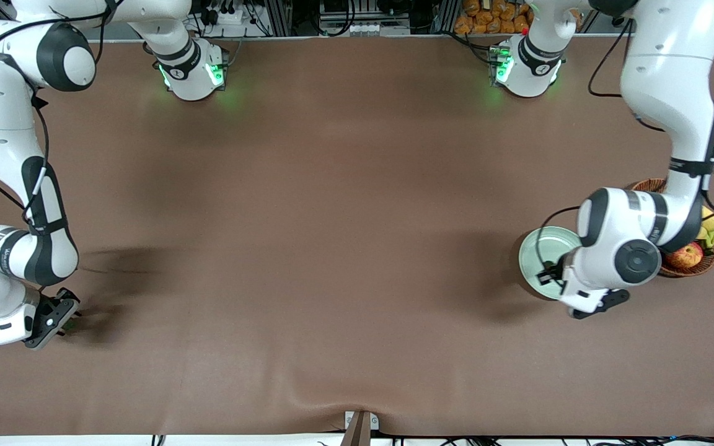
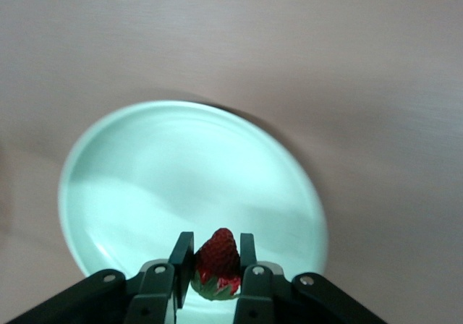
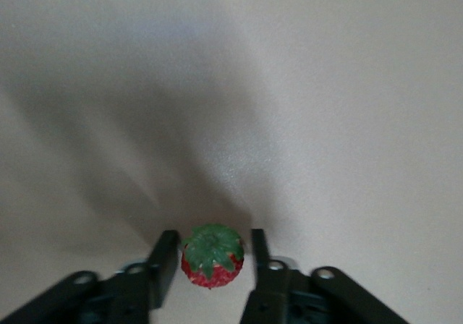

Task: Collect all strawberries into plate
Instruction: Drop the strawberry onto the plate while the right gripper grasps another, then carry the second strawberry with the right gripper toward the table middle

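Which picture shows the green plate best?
The left wrist view: nearly the whole plate shows, bare, with a strawberry pinched in the left claw over it. The front view shows the plate partly covered by the left arm. The right wrist view doesn't show it.

A wicker basket [image 1: 701,267] holds an apple [image 1: 685,255].

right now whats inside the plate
Nothing lies in the plate where it shows. The left gripper holds a strawberry over it, not yet released. In the front view the left arm covers part of the plate, so that part is unseen.
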`<state>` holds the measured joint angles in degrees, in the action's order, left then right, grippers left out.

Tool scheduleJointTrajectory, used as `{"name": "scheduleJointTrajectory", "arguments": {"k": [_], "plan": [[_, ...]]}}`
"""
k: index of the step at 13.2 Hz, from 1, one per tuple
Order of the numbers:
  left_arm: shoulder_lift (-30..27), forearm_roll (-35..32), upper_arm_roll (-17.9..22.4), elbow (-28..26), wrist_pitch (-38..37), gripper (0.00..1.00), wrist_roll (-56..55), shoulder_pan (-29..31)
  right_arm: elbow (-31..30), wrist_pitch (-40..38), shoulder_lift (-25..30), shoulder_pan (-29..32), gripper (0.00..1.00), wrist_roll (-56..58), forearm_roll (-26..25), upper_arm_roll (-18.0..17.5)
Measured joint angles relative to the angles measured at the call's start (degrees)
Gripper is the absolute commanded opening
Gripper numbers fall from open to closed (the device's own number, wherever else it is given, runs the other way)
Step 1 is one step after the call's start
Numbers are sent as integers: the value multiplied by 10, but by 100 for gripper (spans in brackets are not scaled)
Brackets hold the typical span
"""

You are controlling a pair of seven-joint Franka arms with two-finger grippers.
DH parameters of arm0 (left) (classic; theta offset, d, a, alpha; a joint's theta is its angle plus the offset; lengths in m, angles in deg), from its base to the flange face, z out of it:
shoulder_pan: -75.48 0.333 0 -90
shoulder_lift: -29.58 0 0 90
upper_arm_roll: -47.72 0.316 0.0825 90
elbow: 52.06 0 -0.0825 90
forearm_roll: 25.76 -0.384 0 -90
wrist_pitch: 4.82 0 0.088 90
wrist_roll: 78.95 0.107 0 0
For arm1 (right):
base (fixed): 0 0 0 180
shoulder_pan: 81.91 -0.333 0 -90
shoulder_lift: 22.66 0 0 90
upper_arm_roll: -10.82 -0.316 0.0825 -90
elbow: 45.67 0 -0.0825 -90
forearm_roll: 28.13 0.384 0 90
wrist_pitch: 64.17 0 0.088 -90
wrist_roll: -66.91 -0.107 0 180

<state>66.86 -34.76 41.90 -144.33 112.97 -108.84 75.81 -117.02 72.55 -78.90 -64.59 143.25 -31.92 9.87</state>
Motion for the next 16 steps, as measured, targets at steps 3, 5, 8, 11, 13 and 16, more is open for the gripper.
{"name": "scheduleJointTrajectory", "arguments": {"k": [3, 5, 8, 11, 13, 16], "plan": [[11, -6, -2, -1, 0, 72, 3, 5, 8, 7, 1, -3, 0, -3, 1, -8], [13, -7, -4, -1, 1, 100, 3, 4, 16, 11, 9, -15, 0, -9, 2, -14], [5, -7, -5, 6, 1, 100, 3, 4, 19, -31, 37, -57, 0, -58, 6, -20], [-35, -7, -7, 19, -15, 100, 3, 4, 19, -69, 64, -104, 0, -163, 8, -40], [-70, -7, -12, 35, -33, 100, 3, 4, 17, -75, 65, -133, 0, -254, 8, -64], [-124, -7, -33, 46, -82, 100, 3, 3, 16, -91, 65, -188, 0, -397, 8, -85]]}}
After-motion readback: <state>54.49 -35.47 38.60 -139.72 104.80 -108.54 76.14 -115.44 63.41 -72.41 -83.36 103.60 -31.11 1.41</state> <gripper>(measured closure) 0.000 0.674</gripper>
